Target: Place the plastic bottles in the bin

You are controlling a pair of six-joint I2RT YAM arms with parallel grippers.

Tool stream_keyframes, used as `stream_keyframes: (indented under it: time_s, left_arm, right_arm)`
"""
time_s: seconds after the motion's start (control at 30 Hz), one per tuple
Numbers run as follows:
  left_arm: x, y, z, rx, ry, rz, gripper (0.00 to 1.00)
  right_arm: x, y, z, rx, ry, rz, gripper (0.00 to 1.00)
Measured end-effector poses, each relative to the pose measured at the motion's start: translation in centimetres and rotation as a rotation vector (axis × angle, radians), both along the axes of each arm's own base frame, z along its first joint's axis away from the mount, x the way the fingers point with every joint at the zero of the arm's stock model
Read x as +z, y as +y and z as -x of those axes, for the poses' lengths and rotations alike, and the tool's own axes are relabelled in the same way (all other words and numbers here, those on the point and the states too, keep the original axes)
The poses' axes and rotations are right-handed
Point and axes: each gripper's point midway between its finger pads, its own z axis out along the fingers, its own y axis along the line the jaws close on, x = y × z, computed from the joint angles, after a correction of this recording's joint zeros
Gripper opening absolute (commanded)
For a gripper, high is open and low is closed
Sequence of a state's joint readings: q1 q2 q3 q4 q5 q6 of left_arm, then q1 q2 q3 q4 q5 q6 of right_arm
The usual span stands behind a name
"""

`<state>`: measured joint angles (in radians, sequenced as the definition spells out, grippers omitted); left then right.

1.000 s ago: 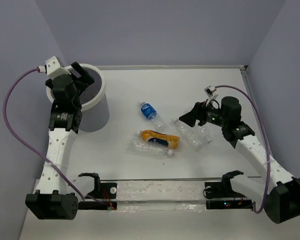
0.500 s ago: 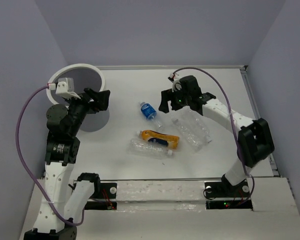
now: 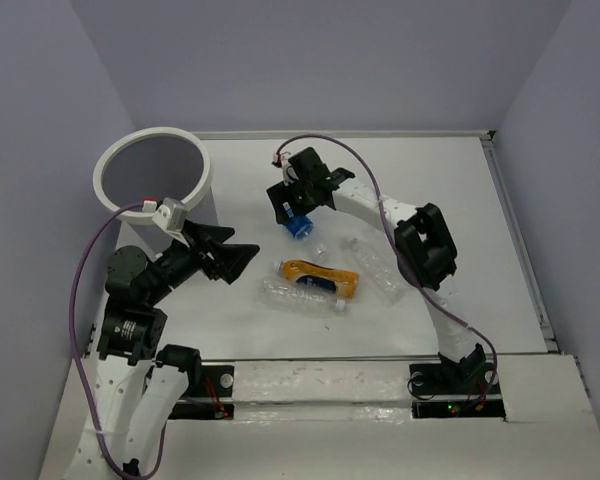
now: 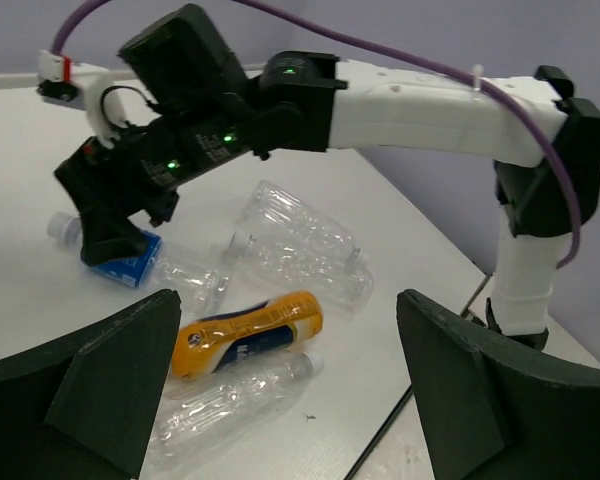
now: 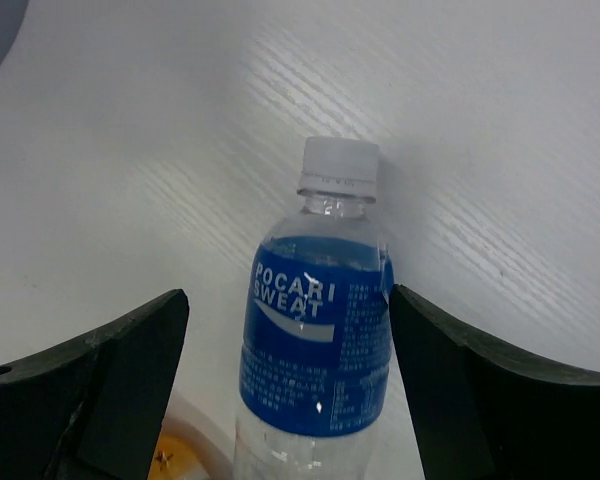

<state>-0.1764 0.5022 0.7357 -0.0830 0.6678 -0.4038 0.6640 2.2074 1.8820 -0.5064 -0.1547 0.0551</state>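
The bin (image 3: 196,176) stands at the far left, round with a thick white rim. A see-through bottle with a blue label and white cap (image 3: 301,229) lies mid-table. My right gripper (image 3: 296,213) is open and straddles it; in the right wrist view the bottle (image 5: 318,345) lies between the fingers (image 5: 110,380), not touching them. An orange bottle (image 3: 320,276) and a clear bottle (image 3: 298,297) lie side by side. More clear bottles (image 3: 382,262) lie to the right. My left gripper (image 3: 238,249) is open and empty, left of the orange bottle (image 4: 245,333).
The right arm (image 4: 420,100) reaches across the far side of the left wrist view. The table's front edge has a black strip (image 3: 330,358). Grey walls close the back and both sides.
My left gripper has swung from over the bin down and right toward the bottles. My right gripper has moved left from the clear bottles to over the blue-labelled bottle.
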Motion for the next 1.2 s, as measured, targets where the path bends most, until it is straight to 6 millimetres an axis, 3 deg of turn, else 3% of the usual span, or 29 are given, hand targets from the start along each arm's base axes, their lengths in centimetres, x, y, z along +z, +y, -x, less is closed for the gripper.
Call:
stream_keyframes:
  time_s: [0.13,0.23,0.27,0.3,0.33,0.43,0.57,0.63,0.73,0.87,0.97,1.0,1.07,1.13,1.2]
  left_arm:
    - [0.7,-0.6,1.0,-0.029,-0.010,-0.011,0.99]
    - [2.3,-0.6,1.7,-0.020,-0.049,-0.012,0.99]
    - [2.7,-0.6,1.8,-0.017,-0.062,-0.011,0.99]
    - [3.3,-0.3,1.7,0.007,-0.073,-0.012,0.99]
    - [3.6,-0.1,1.6,0.029,-0.080,-0.013,0.99]
    - [4.2,1.0,0.9,0.111,-0.084,-0.014,0.99]
    - [5.2,2.1,0.0,0.200,-0.082,0.009,0.99]
    - [6.1,2.4,-0.2,0.222,-0.090,0.028,0.99]
    - [8.4,2.7,0.2,0.239,-0.130,0.067,0.99]
    - [12.1,3.1,1.9,0.231,-0.216,0.124,0.99]
    - [14.3,3.5,3.6,0.221,-0.289,0.172,0.99]
    - [14.6,3.6,4.0,0.218,-0.301,0.181,0.99]
    - [15.1,3.8,4.8,0.211,-0.321,0.197,0.99]
    - [15.3,3.8,5.1,0.206,-0.329,0.205,0.99]
    - [15.1,3.8,5.3,0.203,-0.330,0.208,0.99]
  right_arm:
    - [-2.9,0.7,-1.3,-0.009,0.015,0.061,0.75]
    - [-4.4,0.4,-1.9,-0.029,0.024,0.104,0.71]
    - [-4.7,0.3,-2.0,-0.032,0.026,0.112,0.66]
    - [-4.8,0.1,-2.2,-0.040,0.026,0.123,0.50]
    - [-4.7,0.0,-2.4,-0.044,0.020,0.128,0.45]
    - [-3.9,-0.2,-3.2,-0.065,-0.008,0.141,0.43]
    - [-1.7,0.4,-4.5,-0.087,-0.065,0.109,0.43]
    - [0.3,1.1,-5.0,-0.090,-0.094,0.064,0.43]
    - [4.8,2.7,-5.9,-0.090,-0.161,-0.040,0.40]
    - [15.6,5.3,-5.8,-0.088,-0.283,-0.305,0.38]
    - [26.0,6.7,-4.0,-0.065,-0.395,-0.580,0.38]
    - [30.7,7.0,-2.9,-0.044,-0.447,-0.702,0.38]
    - [36.9,7.4,-0.9,-0.008,-0.513,-0.876,0.38]
    - [41.4,7.9,0.9,0.029,-0.556,-1.029,0.38]
    - [43.4,8.6,1.8,0.057,-0.569,-1.122,0.38]
